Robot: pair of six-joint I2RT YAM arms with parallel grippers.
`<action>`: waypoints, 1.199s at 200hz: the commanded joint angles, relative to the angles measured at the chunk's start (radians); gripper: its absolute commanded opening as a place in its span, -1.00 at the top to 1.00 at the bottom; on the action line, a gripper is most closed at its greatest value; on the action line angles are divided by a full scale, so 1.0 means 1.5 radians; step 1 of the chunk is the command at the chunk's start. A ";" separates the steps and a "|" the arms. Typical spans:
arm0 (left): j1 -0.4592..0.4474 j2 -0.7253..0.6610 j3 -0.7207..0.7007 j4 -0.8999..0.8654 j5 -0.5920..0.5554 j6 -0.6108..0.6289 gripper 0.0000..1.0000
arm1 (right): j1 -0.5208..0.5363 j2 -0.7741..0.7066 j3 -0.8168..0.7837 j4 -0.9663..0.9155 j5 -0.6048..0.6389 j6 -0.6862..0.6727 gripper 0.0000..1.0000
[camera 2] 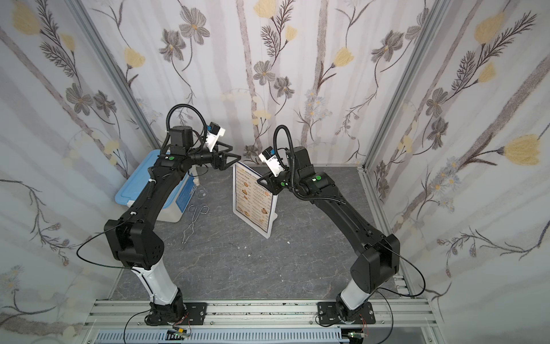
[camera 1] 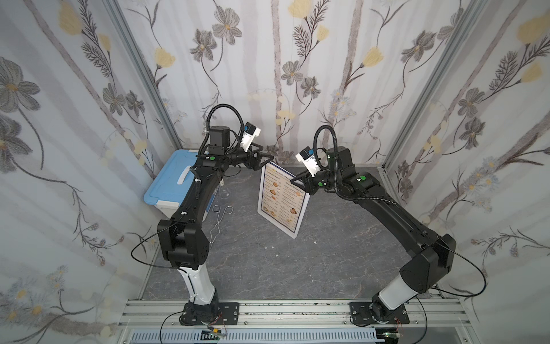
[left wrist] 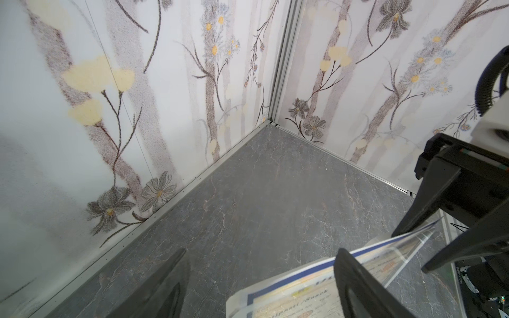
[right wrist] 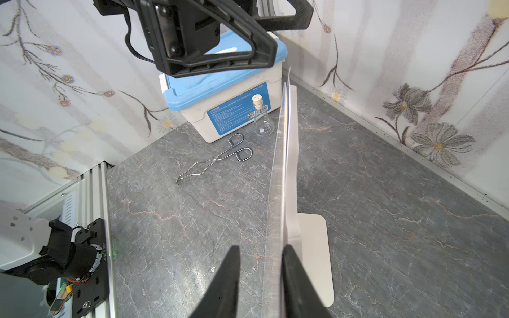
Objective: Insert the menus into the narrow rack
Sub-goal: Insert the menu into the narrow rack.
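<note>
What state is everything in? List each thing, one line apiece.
menu: upright, inside the narrow rack
narrow rack: standing on its white foot
left gripper: open, by the rack's top corner
right gripper: open, jaws astride the rack's top edge
blue-lidded box: lid on
flask: upright, stoppered
tongs: lying flat, tips together

Prob. robot lab cell: floral-papered panels [camera 1: 268, 59], alu frame [camera 1: 145, 74], marble-look tabletop [camera 1: 327, 253], flask [right wrist: 263, 121], tongs [right wrist: 217, 159].
</note>
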 commanded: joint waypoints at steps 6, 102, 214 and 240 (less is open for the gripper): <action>0.002 -0.033 -0.032 0.070 -0.024 -0.019 -0.99 | 0.003 -0.019 0.013 0.042 0.101 0.031 0.00; 0.006 -0.193 -0.329 0.339 -0.143 -0.174 -1.00 | 0.037 0.046 0.102 0.045 0.373 0.171 -0.99; 0.006 -0.232 -0.383 0.343 -0.167 -0.176 -1.00 | 0.061 0.094 0.126 -0.012 0.417 0.188 -0.99; 0.006 -0.233 -0.385 0.345 -0.167 -0.177 -1.00 | 0.063 0.094 0.115 -0.009 0.419 0.188 -0.99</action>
